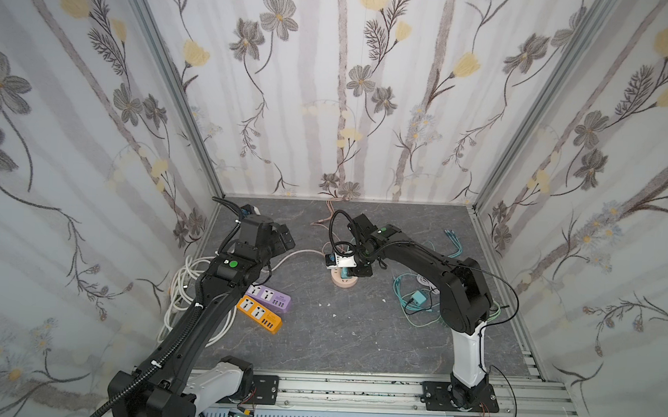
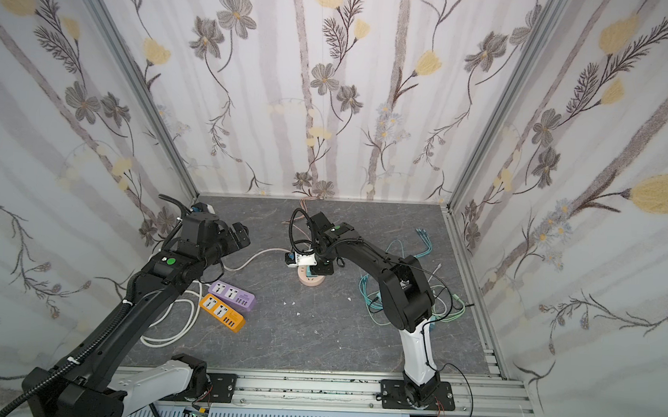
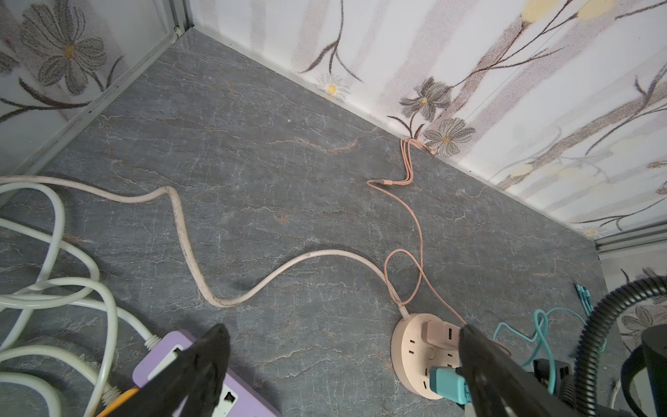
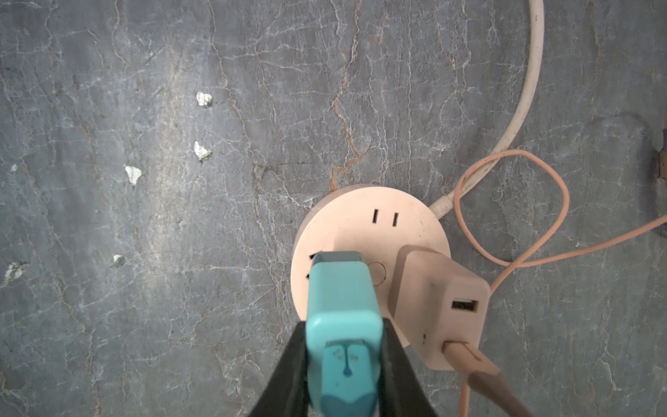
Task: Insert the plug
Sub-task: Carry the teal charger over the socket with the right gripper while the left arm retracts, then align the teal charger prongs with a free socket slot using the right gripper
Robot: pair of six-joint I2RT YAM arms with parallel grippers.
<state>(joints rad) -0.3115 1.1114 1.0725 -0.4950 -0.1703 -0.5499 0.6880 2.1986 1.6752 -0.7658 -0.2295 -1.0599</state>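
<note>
Teal plug (image 4: 343, 314) is pinched in the right gripper (image 4: 344, 337), nose down on the round pink socket (image 4: 361, 216), over the slots at its edge. Can't tell if the prongs are in yet. It looks slightly off the slots, so a push could skid that light puck or cock the plug in the jaws. The pink charger (image 4: 436, 299) is plugged in just beside it, so it's a tight fit. The left gripper (image 3: 341, 332) hangs spread wide and empty over by the purple strip (image 1: 268, 297), so nothing braces the socket.
</note>
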